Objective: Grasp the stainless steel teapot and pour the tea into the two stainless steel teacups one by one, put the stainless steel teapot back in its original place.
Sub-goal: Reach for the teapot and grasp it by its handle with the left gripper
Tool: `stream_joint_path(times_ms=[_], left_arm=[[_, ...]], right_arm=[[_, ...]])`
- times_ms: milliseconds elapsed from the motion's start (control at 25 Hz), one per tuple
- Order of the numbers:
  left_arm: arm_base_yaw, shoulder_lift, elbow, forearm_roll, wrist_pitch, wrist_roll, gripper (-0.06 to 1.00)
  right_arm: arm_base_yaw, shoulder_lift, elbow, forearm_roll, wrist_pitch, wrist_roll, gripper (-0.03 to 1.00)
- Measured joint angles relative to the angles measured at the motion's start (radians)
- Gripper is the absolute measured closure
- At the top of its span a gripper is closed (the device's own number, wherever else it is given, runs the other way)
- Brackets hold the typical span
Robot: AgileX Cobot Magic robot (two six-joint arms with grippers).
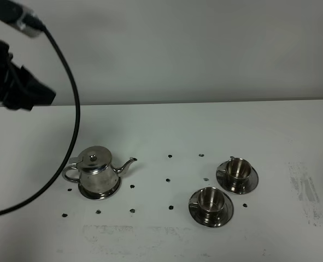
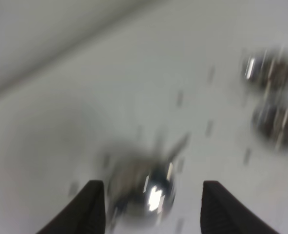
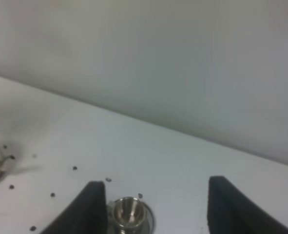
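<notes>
A shiny bell-shaped stainless steel teapot (image 1: 98, 170) stands upright on a flat round ridged steel trivet disc (image 1: 98, 194) on the left part of the white worktop (image 1: 166, 123), its thin spout pointing right. Well apart to the right, the farther small steel teacup (image 1: 238, 169) and the nearer small steel teacup (image 1: 210, 200) each sit on a round steel saucer, just beside one another. The left tool (image 2: 152, 185) is raised clear of the pot, jaws parted and empty; in that blurred view the bright shape below is probably the teapot. The right tool (image 3: 157, 183) is likewise spread, gripping nothing, high up on the near side of the teacups.
</notes>
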Motion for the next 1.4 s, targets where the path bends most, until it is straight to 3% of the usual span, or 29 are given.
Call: stream_joint_path(times_ms=[200, 360, 560, 800, 1080, 1400], left_arm=[[0.000, 0.014, 0.000, 0.319, 0.073, 0.008, 0.44], [0.000, 0.049, 0.000, 0.421, 0.077, 0.119, 0.45], [0.000, 0.135, 0.000, 0.425, 0.066, 0.298, 0.49], [0.000, 0.238, 0.000, 0.395, -0.025, 0.417, 0.52], [0.000, 0.285, 0.000, 0.322, -0.141, 0.496, 0.52], [-0.003, 0.288, 0.000, 0.306, -0.151, 0.509, 0.52]], right_arm=[[0.000, -0.191, 0.063, -0.010, 0.073, 0.057, 0.50], [0.000, -0.291, 0.113, -0.021, 0.114, 0.093, 0.50], [0.000, -0.349, 0.148, -0.083, 0.199, 0.148, 0.50], [0.000, -0.375, 0.179, -0.205, 0.283, 0.232, 0.51], [0.000, -0.457, 0.401, -0.209, 0.287, 0.247, 0.51], [0.000, -0.633, 0.515, -0.211, 0.309, 0.247, 0.51]])
